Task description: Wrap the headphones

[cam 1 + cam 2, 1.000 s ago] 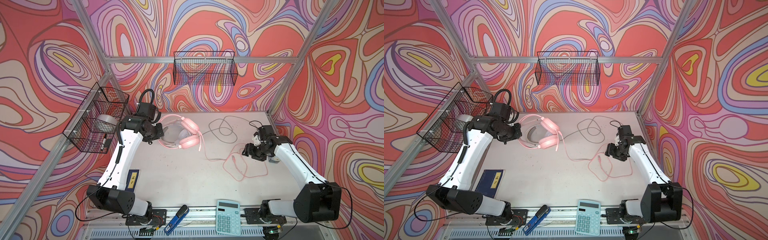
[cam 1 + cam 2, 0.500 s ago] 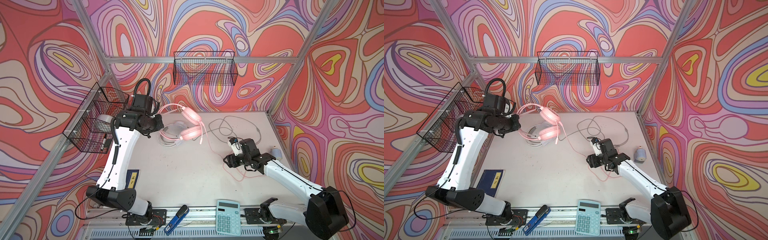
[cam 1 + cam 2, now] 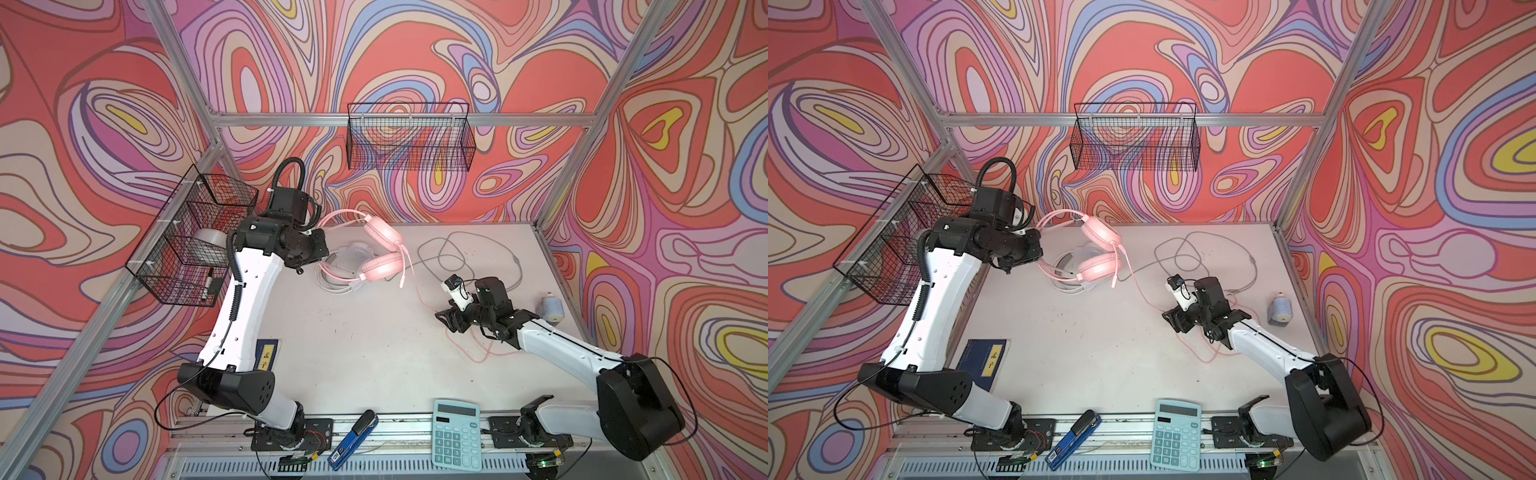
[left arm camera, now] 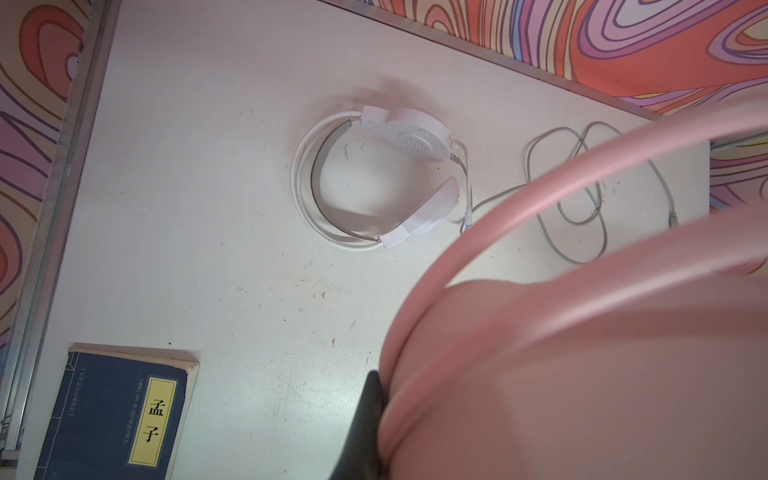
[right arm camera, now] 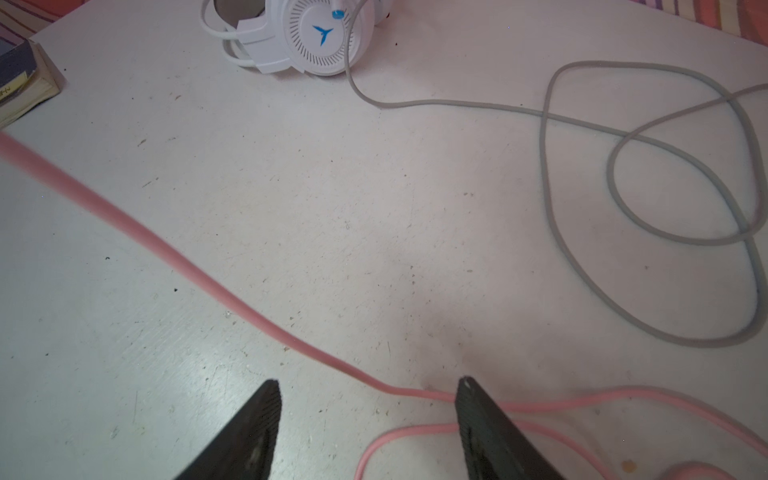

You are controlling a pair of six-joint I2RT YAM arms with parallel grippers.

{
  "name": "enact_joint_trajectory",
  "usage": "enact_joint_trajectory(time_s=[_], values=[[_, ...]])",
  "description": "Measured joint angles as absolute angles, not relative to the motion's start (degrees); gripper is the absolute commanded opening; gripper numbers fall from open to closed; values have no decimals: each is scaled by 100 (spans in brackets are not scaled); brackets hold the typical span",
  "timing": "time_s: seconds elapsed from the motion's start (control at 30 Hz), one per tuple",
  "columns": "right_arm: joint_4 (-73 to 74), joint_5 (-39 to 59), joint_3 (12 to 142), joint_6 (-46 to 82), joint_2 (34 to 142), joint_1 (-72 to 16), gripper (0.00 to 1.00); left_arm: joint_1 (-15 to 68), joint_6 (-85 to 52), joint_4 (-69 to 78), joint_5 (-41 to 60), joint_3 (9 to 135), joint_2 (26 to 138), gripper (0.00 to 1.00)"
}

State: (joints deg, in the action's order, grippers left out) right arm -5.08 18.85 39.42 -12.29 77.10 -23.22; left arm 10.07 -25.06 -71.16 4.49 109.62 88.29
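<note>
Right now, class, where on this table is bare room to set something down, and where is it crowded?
Bare: the middle, between book, pink cord and calculator. Crowded: the back, with pink headphones, white headphones and grey cord.

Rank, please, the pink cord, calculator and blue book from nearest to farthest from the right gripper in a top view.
1. Pink cord, on the table at the right gripper's tips.
2. Calculator, at the front edge.
3. Blue book, over on the left.
</note>
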Motion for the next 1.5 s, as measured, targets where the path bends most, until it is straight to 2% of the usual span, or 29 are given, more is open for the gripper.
enact_joint_trajectory(time_s=[0.3, 0.6, 0.8, 1.13, 1.33, 1.5], values=[[-469, 1815, 4438, -1103, 8414, -2322, 66, 1007, -2508, -7142, 425, 10975, 8833, 0], [-620, 1846, 5094, -941, 9161, -2322, 54, 1007, -2508, -7179, 377, 10973, 8833, 0], [-731, 1935, 5133, -958, 9205, -2322, 49, 1007, -2512, -7179, 379, 10925, 8833, 0], [-1087, 2200, 5413, -980, 9459, -2322, 47, 1002, -2526, -7179, 381, 10875, 8851, 0], [-1339, 2425, 5664, -1105, 9730, -2322, 31, 1002, -2530, -7181, 381, 10862, 8851, 0], [-1376, 2510, 5717, -1181, 9767, -2322, 10, 991, -2532, -7179, 381, 10820, 8851, 0]])
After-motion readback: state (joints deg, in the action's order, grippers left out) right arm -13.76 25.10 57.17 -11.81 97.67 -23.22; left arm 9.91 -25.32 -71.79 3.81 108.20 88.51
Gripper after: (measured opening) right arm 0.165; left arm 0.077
